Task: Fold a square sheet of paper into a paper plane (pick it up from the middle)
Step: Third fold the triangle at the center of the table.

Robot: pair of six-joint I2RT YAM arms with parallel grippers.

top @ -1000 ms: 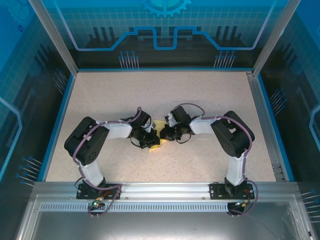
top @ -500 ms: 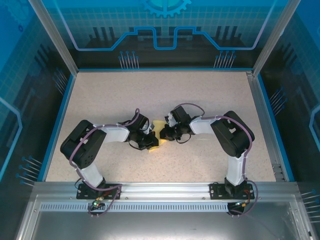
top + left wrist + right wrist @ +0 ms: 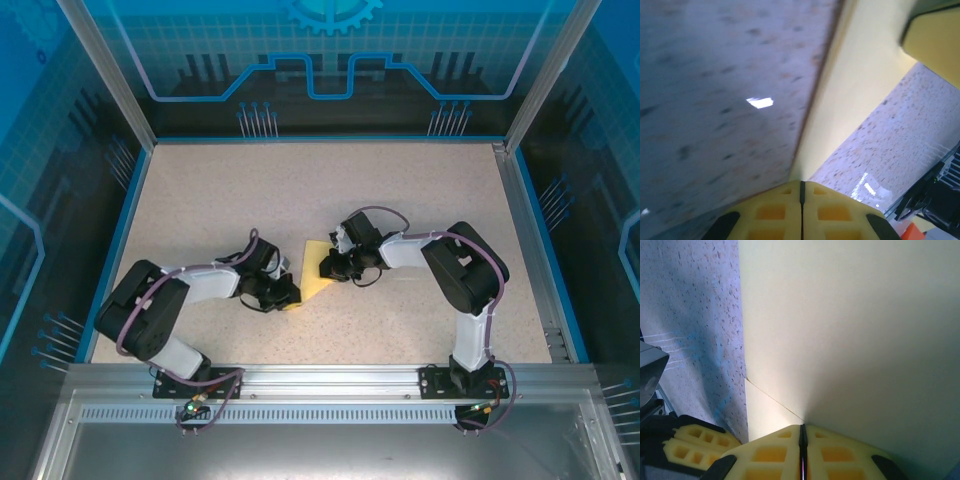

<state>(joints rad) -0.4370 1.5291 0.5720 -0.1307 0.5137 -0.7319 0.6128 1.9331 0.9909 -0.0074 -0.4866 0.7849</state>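
Both arms crouch low over the table, elbows out and wrists turned in toward each other. The left tool is clenched on the near corner of the yellow sheet of paper, and the right tool pinches its right edge. The partly folded sheet lies mid-table, long axis running far to near, one corner pointing toward the near side.

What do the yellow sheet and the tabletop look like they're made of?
The yellow sheet: thin matte paper, going by its fine crease line and soft shading. The tabletop: hard speckled beige surface, perhaps laminate or stone-look; it gives small glossy reflections.
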